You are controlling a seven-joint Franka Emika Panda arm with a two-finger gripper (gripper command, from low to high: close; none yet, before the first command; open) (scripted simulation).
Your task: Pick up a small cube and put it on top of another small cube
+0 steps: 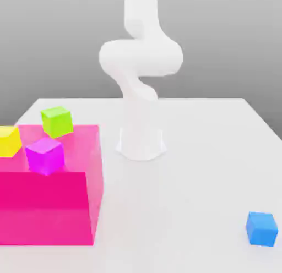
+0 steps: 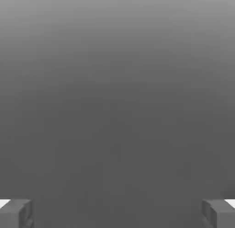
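My gripper point(image 2: 117, 215) has its two grey fingers point(image 2: 16, 213) wide apart, holding nothing. The small bright blue cube point(image 1: 261, 228) sits alone on the white table point(image 1: 187, 211), low at the exterior view's right. It looks rigid, light and smooth; I would grasp two opposite flat sides.

The small cube point(image 1: 261, 228) was plain bright blue on a white table point(image 1: 198, 173), while the big block point(image 1: 49, 206) was translucent hot pink, its three cubes lime green point(image 1: 57, 121), magenta point(image 1: 44, 155) and yellow point(image 1: 9, 141), the arm point(image 1: 140, 57) white, the fingertips point(image 2: 16, 213) grey.
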